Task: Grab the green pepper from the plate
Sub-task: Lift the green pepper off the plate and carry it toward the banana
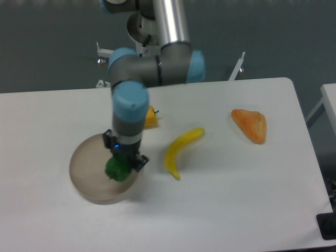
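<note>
The plate (86, 176) sits near the table's left front; the pepper (118, 168) hangs at its right rim, directly beneath the gripper (124, 163), whose fingers are closed on it from either side (whether it has cleared the dish I cannot tell); the move now is straight up; farther right lie a banana (180, 151) and an orange wedge (251, 125).

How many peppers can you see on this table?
2. The green pepper sits at the gripper over the plate. A yellow-orange pepper lies behind the arm, half hidden; the arm could hide more.
</note>
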You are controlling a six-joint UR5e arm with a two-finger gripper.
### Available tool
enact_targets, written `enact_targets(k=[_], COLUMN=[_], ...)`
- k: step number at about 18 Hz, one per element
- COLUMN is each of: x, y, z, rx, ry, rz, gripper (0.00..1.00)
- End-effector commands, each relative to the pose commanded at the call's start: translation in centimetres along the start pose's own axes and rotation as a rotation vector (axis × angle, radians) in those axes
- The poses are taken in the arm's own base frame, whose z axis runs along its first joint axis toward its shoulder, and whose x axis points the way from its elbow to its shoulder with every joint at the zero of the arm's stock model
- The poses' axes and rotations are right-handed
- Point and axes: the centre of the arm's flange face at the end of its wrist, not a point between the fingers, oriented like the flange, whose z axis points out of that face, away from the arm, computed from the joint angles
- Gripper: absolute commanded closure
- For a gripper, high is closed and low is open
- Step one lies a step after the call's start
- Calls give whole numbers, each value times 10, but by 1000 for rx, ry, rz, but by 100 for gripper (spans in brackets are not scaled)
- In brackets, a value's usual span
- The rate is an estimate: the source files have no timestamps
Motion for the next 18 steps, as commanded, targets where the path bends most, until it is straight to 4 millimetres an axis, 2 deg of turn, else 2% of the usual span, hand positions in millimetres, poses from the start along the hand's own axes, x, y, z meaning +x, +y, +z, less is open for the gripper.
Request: enact_targets(k=[4, 9, 15, 18], x=[-49, -85, -112, -119], y=[30, 63, 104, 106], z=[-20, -28, -18, -10], rx=[19, 5, -161, -183], ry=[-36, -57, -22, -9], rz=[-71, -58, 175, 210], gripper=[97, 98, 98, 98])
